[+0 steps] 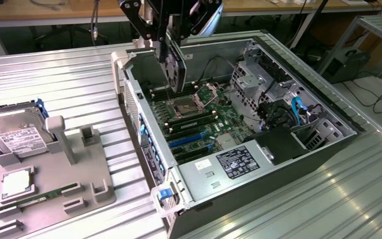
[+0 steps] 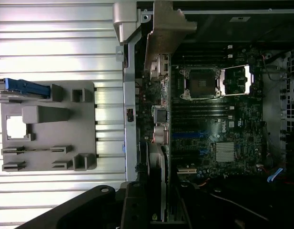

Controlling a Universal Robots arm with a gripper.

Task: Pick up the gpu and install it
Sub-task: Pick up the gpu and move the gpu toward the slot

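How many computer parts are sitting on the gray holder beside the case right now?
3. On the gray holder: a hard drive at the far end, a square silver chip in the middle, a memory stick nearest the camera. None seems hidden.

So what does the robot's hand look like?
The hand is mostly black. It is built from flat jointed bars joined by round silver pins, a bit like tiny elbows. Just above it sits a smooth, rounded shell that looks silvery white. From the wrist view its black parts look thick and matte.
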